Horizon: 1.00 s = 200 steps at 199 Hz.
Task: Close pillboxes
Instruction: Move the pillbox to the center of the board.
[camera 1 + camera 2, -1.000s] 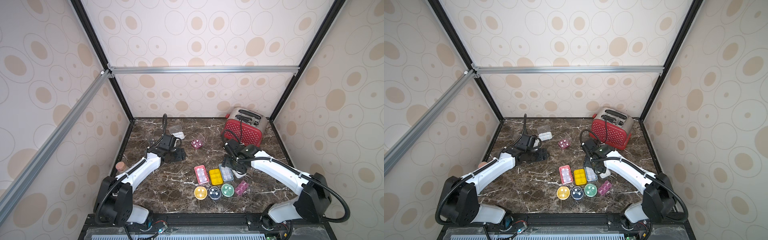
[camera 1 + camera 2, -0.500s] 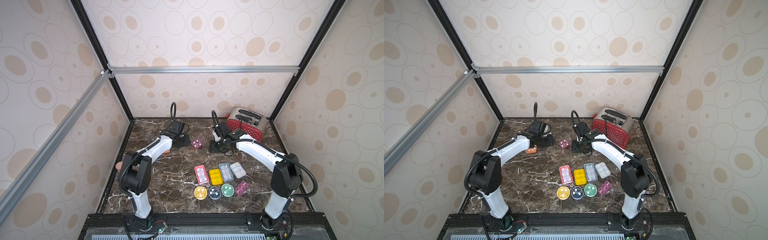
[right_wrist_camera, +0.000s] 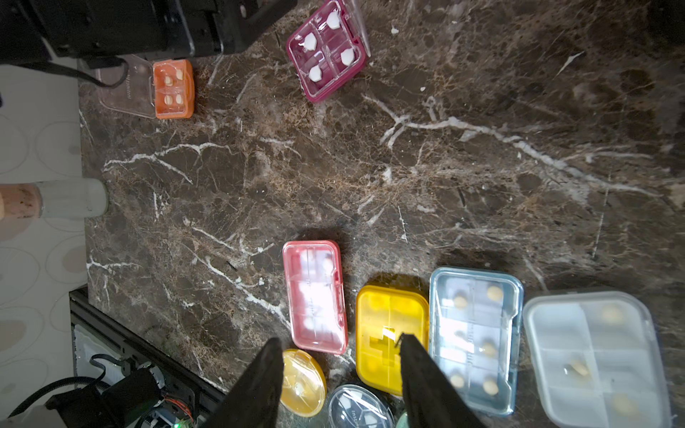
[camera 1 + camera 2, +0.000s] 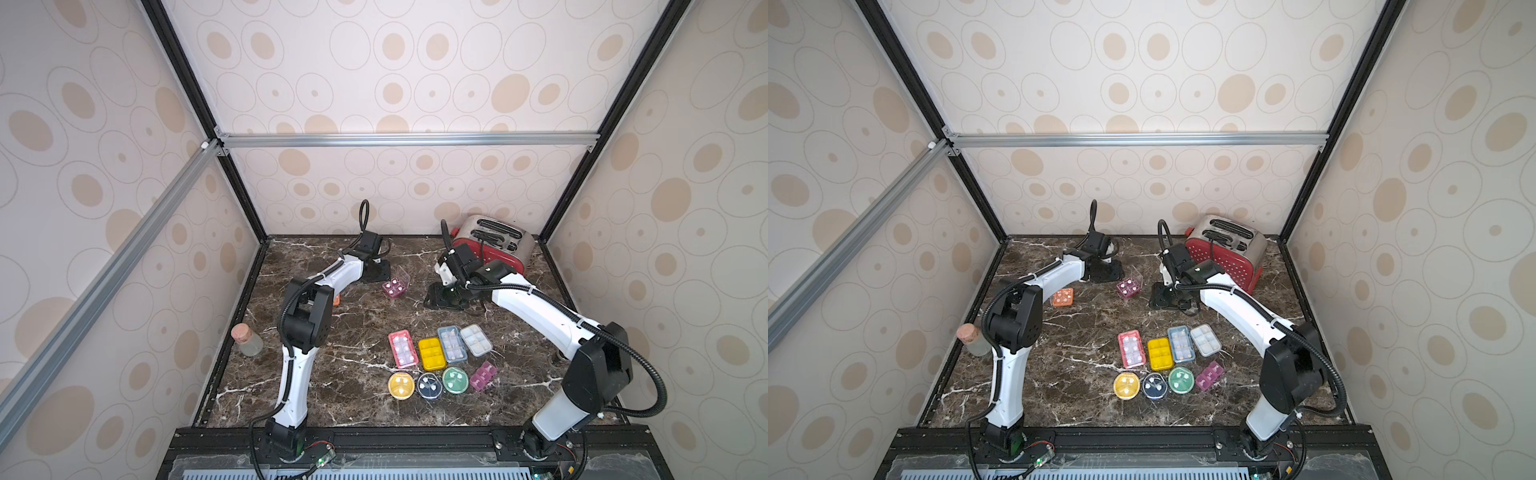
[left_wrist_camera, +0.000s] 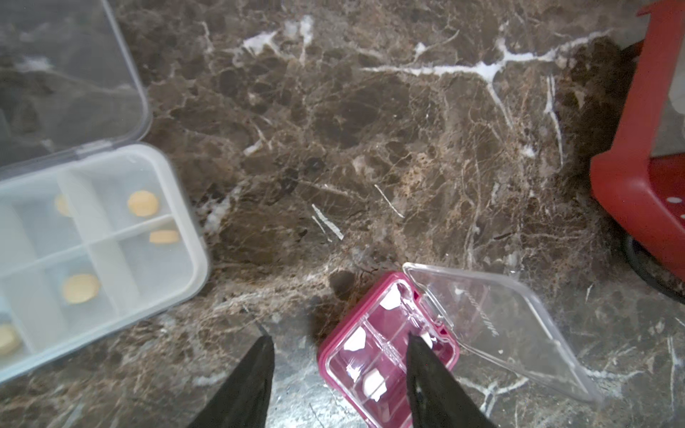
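Observation:
A magenta square pillbox (image 4: 394, 286) lies at the back middle with its clear lid (image 5: 496, 326) swung open. My left gripper (image 5: 339, 336) hovers open just left of it, one fingertip (image 5: 419, 344) over its tray. An open white pillbox (image 5: 92, 241) lies beside it. An orange pillbox (image 4: 1063, 297) with its lid open (image 3: 126, 87) sits by the left arm. My right gripper (image 4: 442, 297) stands open and empty to the right of the magenta box. At the front, several pillboxes lie with lids down: red (image 4: 402, 349), yellow (image 4: 432, 353), blue (image 4: 452, 344), white (image 4: 476, 340).
A red toaster (image 4: 494, 245) stands at the back right, close behind the right arm. A cork-stoppered jar (image 4: 246, 338) stands at the table's left edge. Round yellow (image 4: 401, 385), navy (image 4: 430, 385) and green (image 4: 455, 379) boxes and a purple one (image 4: 483, 376) line the front.
My right gripper left the white box in the front row and swung back toward the magenta box. My left gripper moved from mid-left to the back, uncovering the orange box.

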Each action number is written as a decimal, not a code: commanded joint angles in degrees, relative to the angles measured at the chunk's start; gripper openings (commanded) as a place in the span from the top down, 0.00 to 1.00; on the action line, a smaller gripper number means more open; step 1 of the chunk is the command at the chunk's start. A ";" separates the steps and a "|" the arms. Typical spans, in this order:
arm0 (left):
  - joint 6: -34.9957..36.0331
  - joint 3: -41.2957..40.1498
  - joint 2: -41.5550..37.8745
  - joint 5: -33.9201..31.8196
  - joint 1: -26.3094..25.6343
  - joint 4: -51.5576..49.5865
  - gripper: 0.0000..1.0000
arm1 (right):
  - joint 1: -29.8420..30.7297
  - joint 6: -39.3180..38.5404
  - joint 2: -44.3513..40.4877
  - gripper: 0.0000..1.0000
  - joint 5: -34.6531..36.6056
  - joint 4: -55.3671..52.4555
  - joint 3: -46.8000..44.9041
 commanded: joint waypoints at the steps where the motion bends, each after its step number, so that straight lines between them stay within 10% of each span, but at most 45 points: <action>1: 3.41 4.23 1.91 2.37 -0.04 -2.36 0.43 | -0.39 0.79 -1.06 0.45 -1.04 -1.61 -1.75; 200: 7.23 -1.01 2.97 2.60 -0.83 -6.34 0.70 | -0.92 3.27 0.08 0.40 -3.43 -0.42 -3.75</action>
